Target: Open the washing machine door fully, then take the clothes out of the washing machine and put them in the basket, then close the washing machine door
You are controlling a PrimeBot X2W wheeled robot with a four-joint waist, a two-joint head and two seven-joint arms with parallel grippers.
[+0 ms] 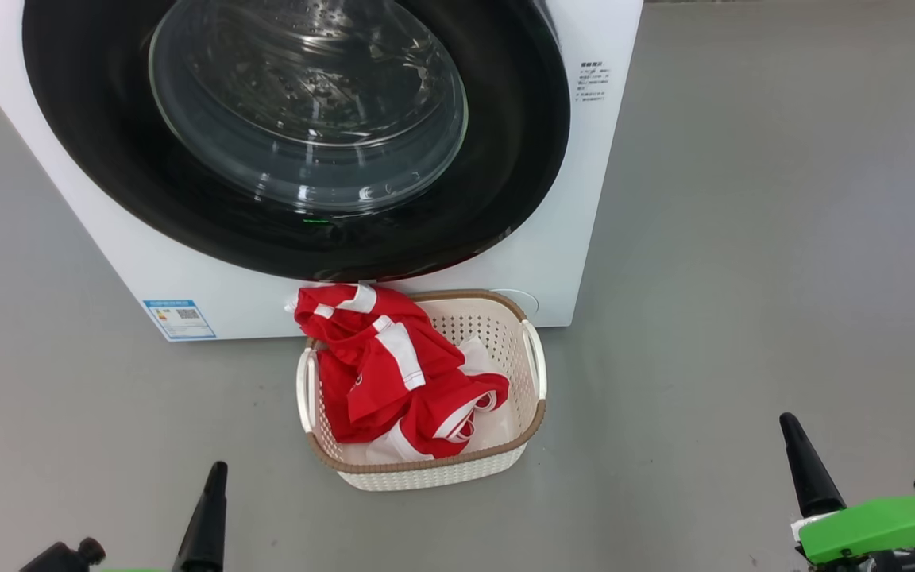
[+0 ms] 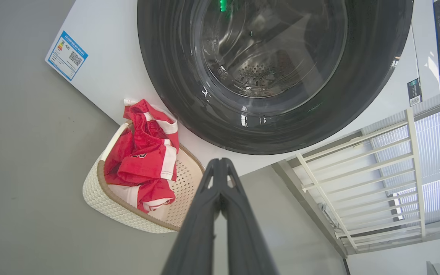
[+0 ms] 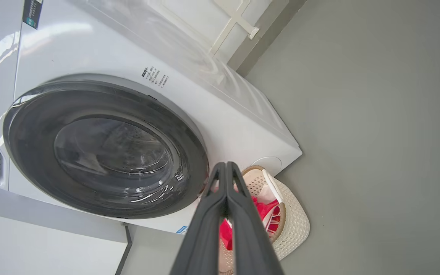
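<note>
You see the clothes heaped in the basket, which stands on the floor against the washing machine, under the closed washing machine door. Nearer you, the left gripper and right gripper flank it, well apart from it, fingers pressed together, empty.

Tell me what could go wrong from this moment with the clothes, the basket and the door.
1. The clothes hang over the far left corner of the basket, so a part may slip onto the floor.
2. The washing machine door looks closed, but no latch is visible; it might not be fully caught.
3. The basket stands close before the washing machine; the shut left tool or right tool could knock it when moving forward.
</note>
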